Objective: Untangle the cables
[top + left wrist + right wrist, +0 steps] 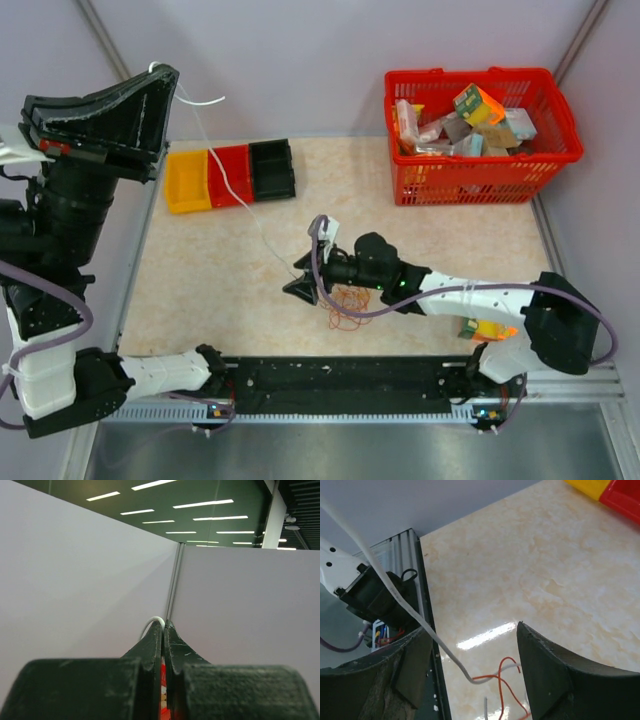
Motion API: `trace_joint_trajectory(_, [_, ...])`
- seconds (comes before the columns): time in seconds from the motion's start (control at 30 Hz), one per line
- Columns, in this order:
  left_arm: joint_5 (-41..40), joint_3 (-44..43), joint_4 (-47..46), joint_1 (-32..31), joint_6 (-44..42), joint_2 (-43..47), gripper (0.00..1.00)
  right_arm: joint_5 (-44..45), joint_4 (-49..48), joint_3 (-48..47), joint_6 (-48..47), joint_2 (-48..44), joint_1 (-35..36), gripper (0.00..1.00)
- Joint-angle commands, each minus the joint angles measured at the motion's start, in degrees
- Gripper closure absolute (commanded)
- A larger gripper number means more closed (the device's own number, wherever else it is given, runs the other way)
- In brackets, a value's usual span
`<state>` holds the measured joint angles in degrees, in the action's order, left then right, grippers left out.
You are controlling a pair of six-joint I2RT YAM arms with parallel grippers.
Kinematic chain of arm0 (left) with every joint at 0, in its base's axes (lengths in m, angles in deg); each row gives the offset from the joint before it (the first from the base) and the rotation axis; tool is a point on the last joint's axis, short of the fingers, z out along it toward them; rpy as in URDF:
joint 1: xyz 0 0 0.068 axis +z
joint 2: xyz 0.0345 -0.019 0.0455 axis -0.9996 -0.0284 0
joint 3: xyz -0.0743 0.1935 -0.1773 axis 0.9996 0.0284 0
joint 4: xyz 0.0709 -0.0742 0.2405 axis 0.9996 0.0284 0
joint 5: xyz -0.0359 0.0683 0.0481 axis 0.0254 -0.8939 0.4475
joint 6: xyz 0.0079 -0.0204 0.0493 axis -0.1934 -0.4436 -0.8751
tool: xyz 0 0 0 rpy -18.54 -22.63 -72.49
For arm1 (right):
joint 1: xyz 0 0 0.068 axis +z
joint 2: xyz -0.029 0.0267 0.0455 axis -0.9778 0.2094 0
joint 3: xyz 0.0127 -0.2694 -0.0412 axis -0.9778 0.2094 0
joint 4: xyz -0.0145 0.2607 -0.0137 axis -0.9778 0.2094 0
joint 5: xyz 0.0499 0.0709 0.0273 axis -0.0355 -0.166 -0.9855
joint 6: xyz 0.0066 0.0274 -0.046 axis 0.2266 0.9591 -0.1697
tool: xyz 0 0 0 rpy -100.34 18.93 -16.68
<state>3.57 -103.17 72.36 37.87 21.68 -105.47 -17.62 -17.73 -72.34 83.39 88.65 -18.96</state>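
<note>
My left gripper (160, 75) is raised high at the left and shut on a white cable (222, 170). The cable hangs slack from its tips down to the table near my right gripper (300, 288). In the left wrist view the white cable (152, 622) loops over the closed fingertips of the left gripper (164, 626). An orange cable coil (348, 300) lies on the table under my right gripper. In the right wrist view the right gripper (472, 645) is open, with the white cable (400, 597) passing between its fingers and crossing the orange cable (507, 677).
A red basket (480, 130) of boxes stands at the back right. Yellow, red and black bins (230, 175) sit at the back left. An orange-yellow item (487, 329) lies by the right arm. The black front rail (340, 385) runs along the near edge.
</note>
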Motion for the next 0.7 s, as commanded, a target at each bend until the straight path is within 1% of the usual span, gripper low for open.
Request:
trace_joint_trajectory(0.0, [2.7, -1.6, -1.9, 0.0, -0.3, -0.5, 1.0, 5.7, -5.0, -7.0, 0.4, 3.0, 1.7, 0.36])
trace_joint_trajectory(0.03, [2.5, -0.9, -1.8, 0.0, -0.5, -0.2, 1.0, 5.6, -4.0, -7.8, 0.5, 2.9, 1.8, 0.37])
trace_joint_trajectory(0.1, [1.4, 0.4, -1.9, 0.0, -0.9, 0.3, 1.0, 3.3, -6.2, -6.9, 0.2, 1.9, 1.8, 0.37])
trace_joint_trajectory(0.13, [1.0, 0.9, -1.7, 0.0, -1.1, 0.5, 1.0, 2.9, -7.1, -6.5, 0.5, 1.4, 1.8, 0.39])
trace_joint_trajectory(0.17, [0.6, 1.4, -1.5, 0.0, -1.2, 0.8, 1.0, 3.2, -7.2, -6.4, 1.0, 1.1, 1.9, 0.43])
trace_joint_trajectory(0.2, [0.5, 2.2, -1.5, 0.0, -1.3, 1.0, 1.0, 3.3, -6.4, -7.2, 1.2, 1.0, 1.7, 0.53])
trace_joint_trajectory(0.3, [-0.7, 6.6, -2.7, 0.0, -1.1, 3.0, 1.0, 5.2, -2.0, -10.1, 1.9, 0.0, 1.7, 0.92])
trace_joint_trajectory(0.33, [-1.6, 8.7, -3.1, -0.1, -1.1, 3.7, 1.0, 6.4, -0.6, -10.6, 1.9, -1.1, 1.9, 0.99])
trace_joint_trajectory(0.4, [-4.0, 12.6, -3.0, 0.0, -1.2, 5.2, 1.0, 12.2, 4.7, -12.5, 1.9, -4.3, 1.7, 1.0])
trace_joint_trajectory(0.47, [-6.5, 17.6, -2.9, 0.0, -1.4, 7.2, 1.0, 15.9, 13.9, -17.2, 2.0, -8.0, 1.0, 1.0])
trace_joint_trajectory(0.5, [-7.9, 20.7, -2.7, 0.0, -1.4, 7.9, 1.0, 17.9, 20.5, -20.6, 2.7, -8.8, 0.6, 1.0])
trace_joint_trajectory(0.57, [-11.1, 27.1, -2.8, 0.0, -1.1, 9.6, 1.0, 18.4, 32.0, -28.3, 5.1, -10.7, -0.2, 1.0])
trace_joint_trajectory(0.63, [-13.4, 33.2, -2.5, 0.0, 0.0, 11.1, 1.0, 18.6, 39.4, -32.9, 6.5, -13.2, -1.6, 1.0])
trace_joint_trajectory(0.67, [-14.3, 36.3, -2.3, 0.0, 1.0, 11.6, 1.0, 19.5, 41.1, -33.3, 6.4, -14.9, -2.2, 1.0])
